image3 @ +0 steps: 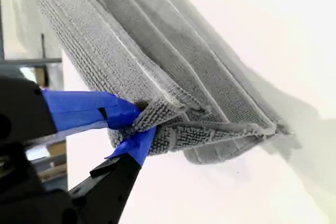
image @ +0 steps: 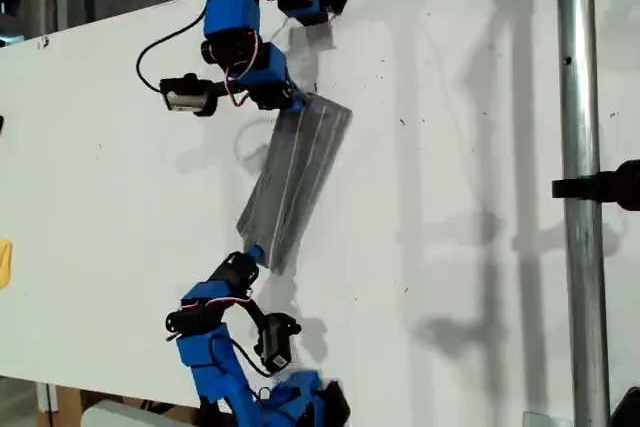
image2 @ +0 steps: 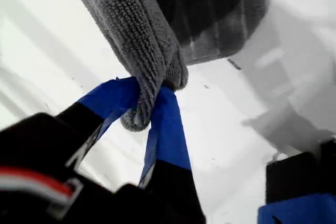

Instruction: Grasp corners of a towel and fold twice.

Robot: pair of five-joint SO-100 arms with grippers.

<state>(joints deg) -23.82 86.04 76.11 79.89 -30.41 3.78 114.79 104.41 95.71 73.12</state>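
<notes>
The towel (image: 295, 177) is a dark grey cloth with thin white stripes, folded into a narrow strip and stretched between both grippers. My first gripper (image: 293, 102) holds its end toward the exterior view's top. The first wrist view shows that gripper (image2: 147, 90) shut on a bunched corner (image2: 137, 119), with the towel (image2: 131, 19) raised off the table. My second gripper (image: 253, 253) holds the end toward the exterior view's bottom. In the second wrist view it (image3: 142, 123) is shut on stacked corners (image3: 157, 111), and the layered towel (image3: 157, 51) runs away from it.
The white table (image: 450, 247) stretches toward the exterior view's right, where a vertical metal pole (image: 578, 147) with a black clamp (image: 610, 185) stands. A yellow object (image: 4, 262) lies at the exterior view's left edge. The arm bases sit at that view's top and bottom edges.
</notes>
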